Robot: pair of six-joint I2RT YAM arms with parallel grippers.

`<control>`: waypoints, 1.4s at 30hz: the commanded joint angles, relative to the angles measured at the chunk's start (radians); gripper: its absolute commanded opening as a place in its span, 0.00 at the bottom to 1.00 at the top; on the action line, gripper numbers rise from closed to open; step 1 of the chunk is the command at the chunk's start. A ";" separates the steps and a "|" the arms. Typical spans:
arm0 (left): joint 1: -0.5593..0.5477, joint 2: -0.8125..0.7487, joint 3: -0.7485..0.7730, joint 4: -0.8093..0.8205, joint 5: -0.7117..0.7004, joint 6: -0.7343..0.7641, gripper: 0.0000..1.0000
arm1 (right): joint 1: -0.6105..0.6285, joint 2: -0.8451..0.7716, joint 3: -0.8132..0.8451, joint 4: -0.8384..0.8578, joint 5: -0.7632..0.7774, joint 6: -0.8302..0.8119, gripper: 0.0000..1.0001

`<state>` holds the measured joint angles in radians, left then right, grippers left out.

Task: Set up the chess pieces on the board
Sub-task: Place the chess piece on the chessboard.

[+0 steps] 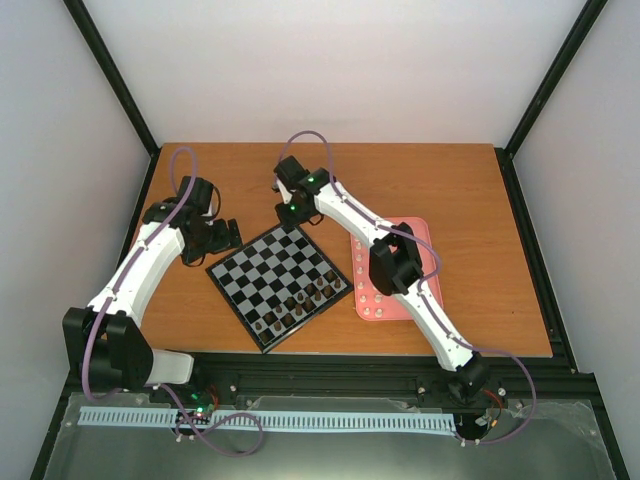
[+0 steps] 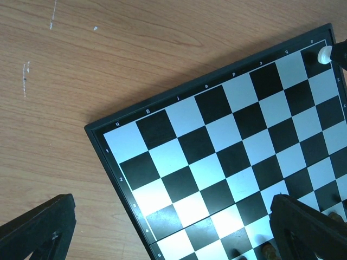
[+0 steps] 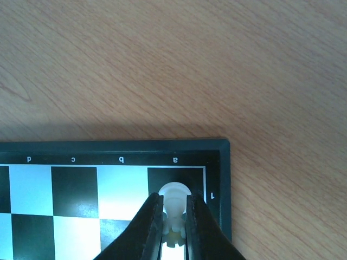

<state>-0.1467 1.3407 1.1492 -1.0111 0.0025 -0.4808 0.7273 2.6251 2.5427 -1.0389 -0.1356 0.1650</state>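
A cream piece (image 3: 174,194) is clamped by its stem in the right pincer (image 3: 174,211), over the a1 corner square at the far corner of the board (image 3: 108,147). Whether it is set down cannot be told. The left pincer (image 1: 228,236) is held apart above the board's left corner. More cream pieces (image 1: 378,300) lie in the pink tray (image 1: 418,232). Each is judged light, hard, slick and easily toppled, so a low grip on the stem is advised.
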 commanded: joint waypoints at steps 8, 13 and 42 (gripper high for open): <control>0.005 -0.009 -0.011 0.003 -0.006 0.027 1.00 | 0.011 0.029 0.049 0.006 0.019 0.006 0.03; 0.006 -0.008 -0.017 0.008 0.000 0.026 1.00 | 0.011 0.035 0.054 -0.001 0.019 0.003 0.04; 0.007 -0.025 -0.030 0.012 0.006 0.029 1.00 | 0.015 0.033 0.057 -0.012 0.008 -0.015 0.35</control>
<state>-0.1459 1.3396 1.1133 -1.0096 0.0036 -0.4709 0.7303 2.6541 2.5649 -1.0576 -0.1276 0.1574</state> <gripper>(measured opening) 0.997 0.317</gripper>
